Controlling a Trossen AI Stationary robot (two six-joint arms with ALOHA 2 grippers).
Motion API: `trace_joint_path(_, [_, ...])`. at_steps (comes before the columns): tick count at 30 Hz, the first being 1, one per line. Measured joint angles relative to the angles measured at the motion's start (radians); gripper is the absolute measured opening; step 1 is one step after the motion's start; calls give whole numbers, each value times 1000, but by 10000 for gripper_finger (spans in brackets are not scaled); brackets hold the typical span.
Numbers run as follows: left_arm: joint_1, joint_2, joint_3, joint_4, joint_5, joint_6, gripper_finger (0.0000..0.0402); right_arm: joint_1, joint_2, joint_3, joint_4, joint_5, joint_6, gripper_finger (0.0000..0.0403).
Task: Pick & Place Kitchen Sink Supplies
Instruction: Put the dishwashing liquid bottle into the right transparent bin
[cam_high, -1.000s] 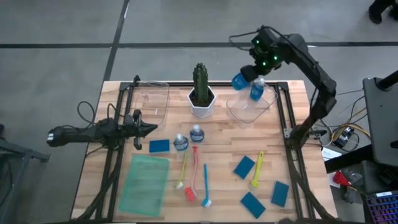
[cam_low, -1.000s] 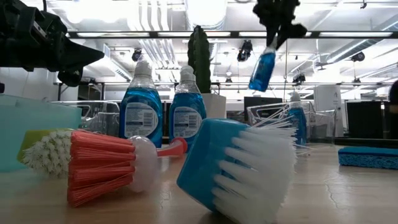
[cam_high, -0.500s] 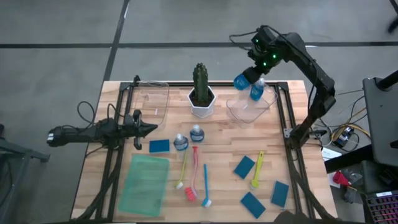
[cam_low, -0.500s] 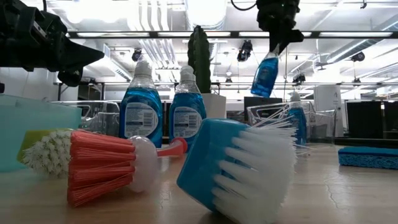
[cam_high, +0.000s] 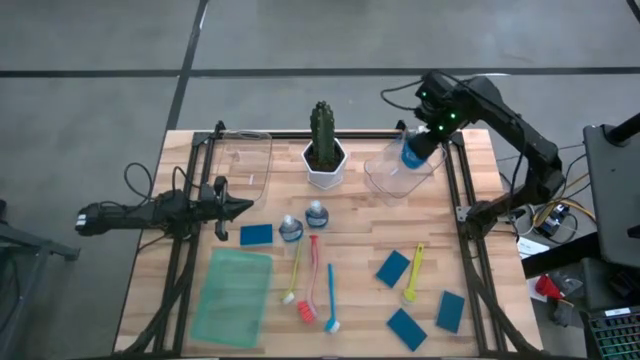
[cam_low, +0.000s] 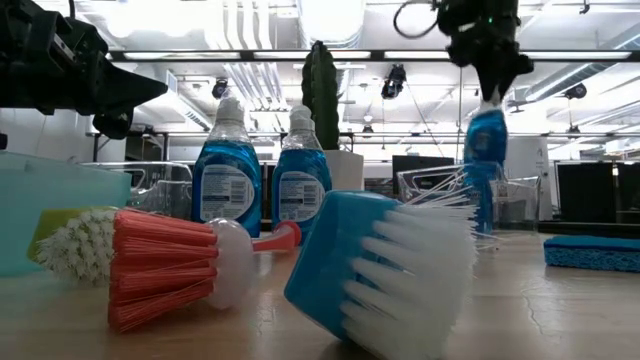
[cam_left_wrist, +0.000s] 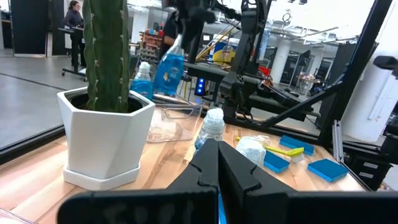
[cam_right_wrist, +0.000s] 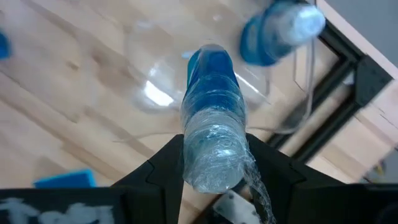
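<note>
A wooden bench (cam_high: 350, 245) carried a clear bin (cam_high: 392, 178) at its far right. Above the bin, the right end effector (cam_right_wrist: 214, 163) gripped a blue bottle (cam_right_wrist: 211, 118), mid-placement; lowering and release seemed next. Left end effector (cam_high: 243, 208) closed, idle

Four blue bottles (cam_high: 291, 229), perhaps, since two overlap; four brushes (cam_high: 329, 297); four teal sponges (cam_high: 256, 235); one cactus (cam_high: 322, 135); one green tray (cam_high: 233, 296).
</note>
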Motion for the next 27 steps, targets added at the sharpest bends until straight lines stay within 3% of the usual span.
trace_joint_path(16, [1,0,0,0,0,0,0,0,252,27,69,36,-98,139])
trace_joint_path(27, [0,0,0,0,0,0,0,-3,359,87,88,72,-137,139])
